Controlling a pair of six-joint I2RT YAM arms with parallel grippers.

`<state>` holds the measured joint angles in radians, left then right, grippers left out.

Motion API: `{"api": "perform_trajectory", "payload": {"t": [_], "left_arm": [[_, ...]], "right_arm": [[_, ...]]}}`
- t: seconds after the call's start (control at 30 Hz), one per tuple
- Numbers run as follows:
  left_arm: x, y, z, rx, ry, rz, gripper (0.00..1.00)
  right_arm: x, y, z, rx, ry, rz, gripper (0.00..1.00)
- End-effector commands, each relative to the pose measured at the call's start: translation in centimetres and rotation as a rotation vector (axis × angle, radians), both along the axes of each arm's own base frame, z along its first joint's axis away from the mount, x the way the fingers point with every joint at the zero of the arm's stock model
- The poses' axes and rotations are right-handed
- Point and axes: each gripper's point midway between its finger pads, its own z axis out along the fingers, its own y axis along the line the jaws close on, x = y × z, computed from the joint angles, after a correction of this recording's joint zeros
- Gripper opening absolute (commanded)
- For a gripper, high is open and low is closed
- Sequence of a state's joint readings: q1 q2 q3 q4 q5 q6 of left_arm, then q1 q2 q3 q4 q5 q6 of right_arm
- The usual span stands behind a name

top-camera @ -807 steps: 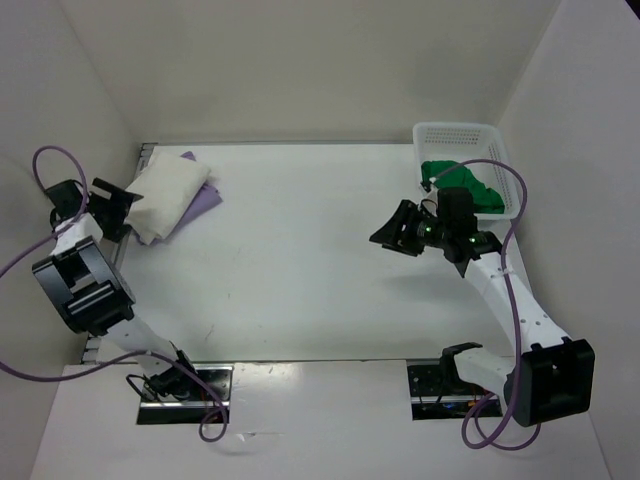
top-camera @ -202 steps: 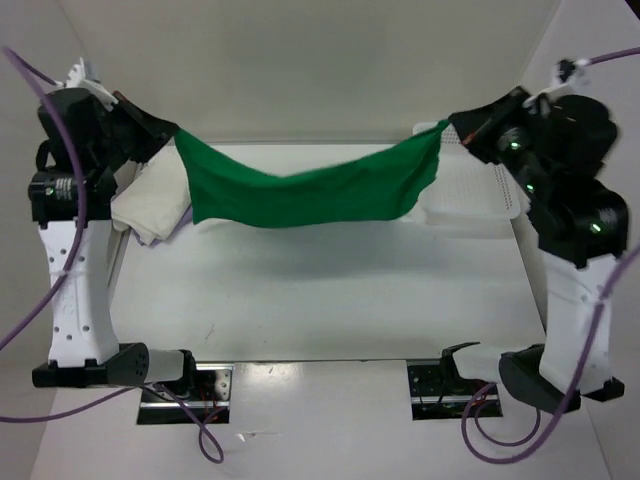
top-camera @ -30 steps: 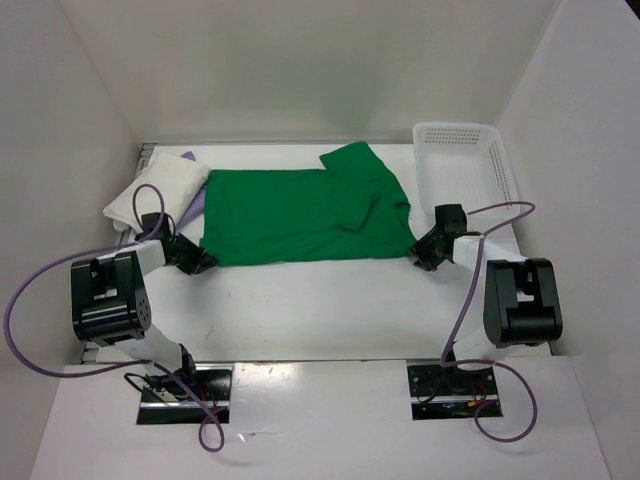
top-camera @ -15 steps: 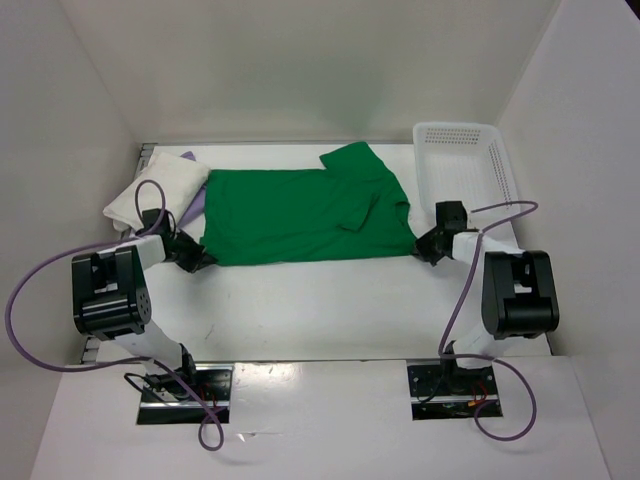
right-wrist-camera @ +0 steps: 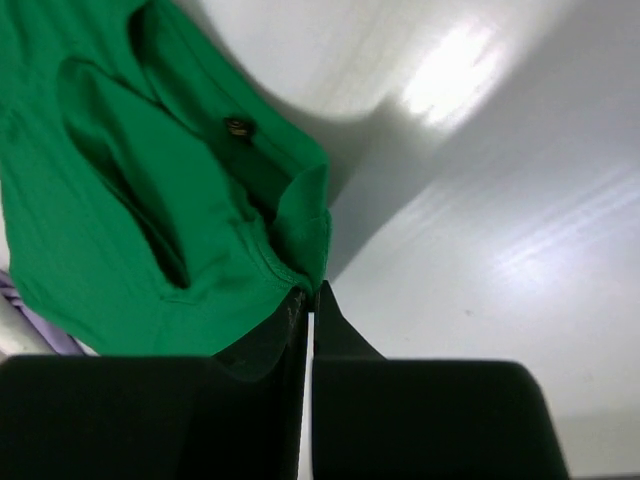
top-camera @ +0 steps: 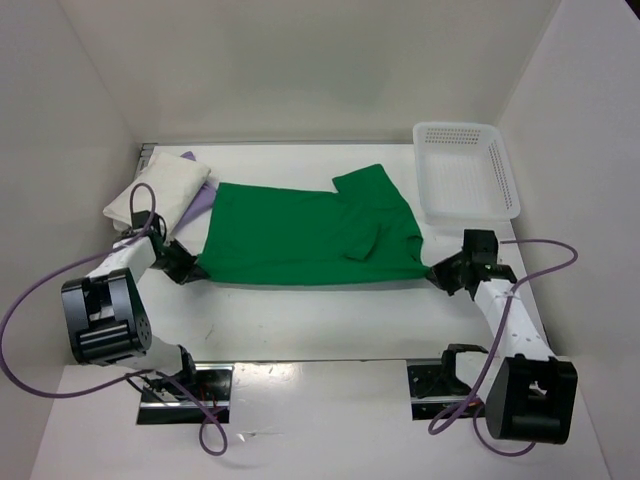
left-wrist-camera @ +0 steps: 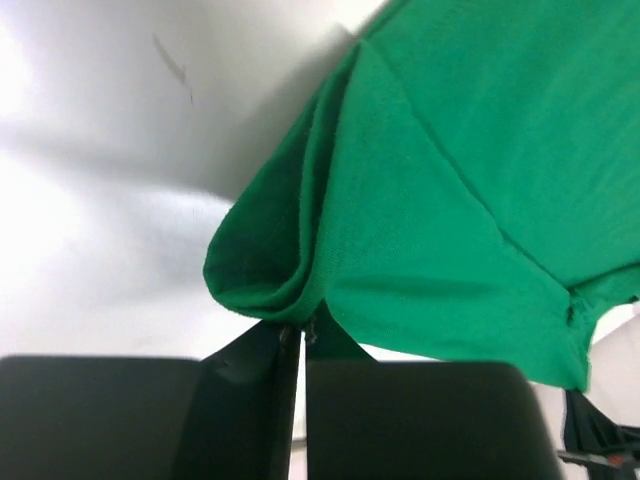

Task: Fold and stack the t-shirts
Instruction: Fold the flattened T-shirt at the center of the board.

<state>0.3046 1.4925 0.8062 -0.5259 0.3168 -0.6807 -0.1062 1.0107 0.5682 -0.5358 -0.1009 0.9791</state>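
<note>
The bright green t-shirt (top-camera: 300, 232) lies spread across the middle of the table, one sleeve folded over its right part. My left gripper (top-camera: 190, 269) is shut on the shirt's near left corner (left-wrist-camera: 275, 290), the cloth bunched at the fingertips. My right gripper (top-camera: 432, 270) is shut on the near right corner by the neck opening (right-wrist-camera: 300, 250). The white t-shirt (top-camera: 155, 193) lies folded at the far left on the lavender one (top-camera: 203, 200), whose edge pokes out beneath it.
A white perforated basket (top-camera: 464, 171) stands at the far right corner. White walls close the table in at the back and both sides. Purple cables loop from both arms near the table's side edges.
Both grippers have closed on the green shirt's near corners and pulled it toward the near edge. The shirt has slid nearer and the right arm has swung outward.
</note>
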Motion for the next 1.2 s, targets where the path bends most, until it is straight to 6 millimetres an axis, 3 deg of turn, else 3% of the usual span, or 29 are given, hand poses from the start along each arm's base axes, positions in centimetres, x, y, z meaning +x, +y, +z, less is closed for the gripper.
{"api": "perform_trajectory", "payload": {"t": [0.0, 0.03, 0.07, 0.13, 0.17, 0.2, 0.23, 0.33, 0.4, 0.43, 0.47, 0.5, 0.53, 0.57, 0.6, 0.67, 0.7, 0.73, 0.77, 0.8, 0.9, 0.93, 1.17], "left_arm": [[-1.2, 0.1, 2.2, 0.009, 0.012, -0.019, 0.07], [-1.4, 0.0, 2.5, 0.009, 0.012, -0.019, 0.16], [-1.7, 0.0, 2.4, 0.005, 0.022, -0.019, 0.49], [-1.8, 0.1, 2.9, 0.018, 0.014, -0.008, 0.88], [-1.8, 0.1, 2.9, 0.018, 0.014, -0.008, 1.00], [-1.6, 0.6, 3.1, 0.029, 0.008, 0.004, 1.00], [-1.1, 0.7, 3.5, 0.037, -0.009, -0.004, 1.00], [0.0, 2.1, 4.8, 0.111, -0.056, -0.015, 1.00], [1.1, 1.5, 5.6, 0.079, -0.120, -0.032, 0.94], [1.5, 0.8, 5.7, 0.062, -0.145, -0.052, 0.90], [1.8, 0.2, 5.7, 0.037, -0.159, -0.050, 0.83], [2.9, -0.1, 6.2, 0.035, -0.208, -0.058, 0.67], [3.1, -1.6, 6.0, 0.029, -0.219, -0.101, 0.60], [3.9, -2.2, 6.5, 0.050, -0.250, -0.128, 0.54], [4.9, -2.9, 7.3, 0.071, -0.292, -0.149, 0.50], [6.8, -5.7, 7.9, 0.113, -0.336, -0.231, 0.41], [7.2, -6.8, 7.9, 0.120, -0.343, -0.251, 0.40], [7.4, -7.7, 6.6, 0.125, -0.319, -0.279, 0.40], [7.9, -9.3, 6.4, 0.115, -0.339, -0.314, 0.38], [7.9, -10.3, 5.7, 0.090, -0.338, -0.340, 0.38], [7.7, -11.8, 2.7, 0.058, -0.287, -0.359, 0.40], [7.0, -11.9, 1.4, 0.048, -0.252, -0.364, 0.40], [5.3, -11.0, -0.8, 0.089, -0.219, -0.367, 0.40]], "right_arm": [[-2.6, -0.3, -0.7, 0.030, 0.096, -0.043, 0.00], [-2.8, -0.2, -0.5, 0.037, 0.098, -0.055, 0.00], [-3.0, -0.7, -0.5, 0.014, 0.099, -0.069, 0.00], [-2.5, -0.9, -0.1, 0.020, 0.093, -0.090, 0.22], [-2.5, -1.2, 0.1, 0.003, 0.094, -0.088, 0.31], [-2.2, -1.5, 0.3, -0.009, 0.086, -0.095, 0.45], [-2.0, -1.5, 1.3, -0.016, 0.060, -0.088, 0.50], [-1.3, -1.5, 2.5, -0.030, 0.025, -0.054, 0.55], [-0.3, -1.4, 3.2, -0.035, -0.014, -0.024, 0.53], [0.7, -0.6, 4.3, -0.019, -0.055, 0.023, 0.50], [1.0, -0.3, 3.9, -0.014, -0.026, 0.039, 0.44], [1.6, 1.1, 3.9, -0.016, -0.034, 0.119, 0.35], [2.9, 2.4, 4.6, 0.001, -0.078, 0.178, 0.29], [3.5, 3.5, 4.3, 0.004, -0.073, 0.217, 0.14], [3.8, 6.3, 3.3, 0.010, -0.041, 0.312, 0.07], [5.5, 9.5, 3.2, 0.010, -0.097, 0.408, 0.04], [6.0, 11.0, 2.2, 0.018, -0.080, 0.441, 0.04], [5.8, 12.9, 1.7, 0.021, -0.081, 0.498, 0.06], [6.9, 14.1, 2.0, 0.024, -0.127, 0.521, 0.11], [7.4, 14.7, 0.8, 0.017, -0.106, 0.534, 0.26], [7.8, 16.0, -0.1, -0.019, -0.094, 0.581, 0.45], [8.2, 15.9, -0.3, -0.030, -0.099, 0.572, 0.47], [8.8, 16.2, -3.4, -0.033, -0.062, 0.573, 0.45]]}}
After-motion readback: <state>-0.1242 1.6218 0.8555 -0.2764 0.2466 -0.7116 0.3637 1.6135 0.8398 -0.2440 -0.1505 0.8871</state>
